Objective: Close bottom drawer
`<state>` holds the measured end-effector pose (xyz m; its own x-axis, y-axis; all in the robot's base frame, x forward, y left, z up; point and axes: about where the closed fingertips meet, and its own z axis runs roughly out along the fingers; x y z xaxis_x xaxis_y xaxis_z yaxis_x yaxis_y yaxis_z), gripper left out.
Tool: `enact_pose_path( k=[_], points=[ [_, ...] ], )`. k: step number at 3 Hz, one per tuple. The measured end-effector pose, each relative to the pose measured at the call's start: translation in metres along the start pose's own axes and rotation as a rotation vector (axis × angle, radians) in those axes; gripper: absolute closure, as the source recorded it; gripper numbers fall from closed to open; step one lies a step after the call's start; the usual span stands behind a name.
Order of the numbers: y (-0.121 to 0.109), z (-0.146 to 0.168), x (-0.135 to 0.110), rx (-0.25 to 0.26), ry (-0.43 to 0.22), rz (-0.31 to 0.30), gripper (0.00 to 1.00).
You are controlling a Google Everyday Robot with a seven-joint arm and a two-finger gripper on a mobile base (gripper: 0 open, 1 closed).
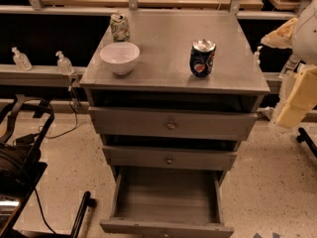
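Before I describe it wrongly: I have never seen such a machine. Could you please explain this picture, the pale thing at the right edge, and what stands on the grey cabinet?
This is one picture, looking down at the front of a grey cabinet with three drawers; where the camera sits is not known. The pale white and yellow shape at the right edge is the robot's arm with its gripper, beside the cabinet and apart from it. On top stand a round white bowl, a dark blue drink can and, behind the bowl, a pale dented can. The bottom drawer is pulled out and looks empty.
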<state>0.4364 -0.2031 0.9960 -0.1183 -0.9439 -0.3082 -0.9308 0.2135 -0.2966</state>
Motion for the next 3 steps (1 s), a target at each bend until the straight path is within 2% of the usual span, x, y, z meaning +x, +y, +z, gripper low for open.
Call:
enact_pose_path(
  k=[1, 2, 3],
  points=[
    [0.000, 0.000, 0.000, 0.000, 0.000, 0.000, 0.00],
    [0.005, 0.031, 0.006, -0.031, -0.085, 0.003, 0.00],
    [0.035, 0.119, 0.016, -0.121, -0.282, 0.018, 0.00]
  ],
)
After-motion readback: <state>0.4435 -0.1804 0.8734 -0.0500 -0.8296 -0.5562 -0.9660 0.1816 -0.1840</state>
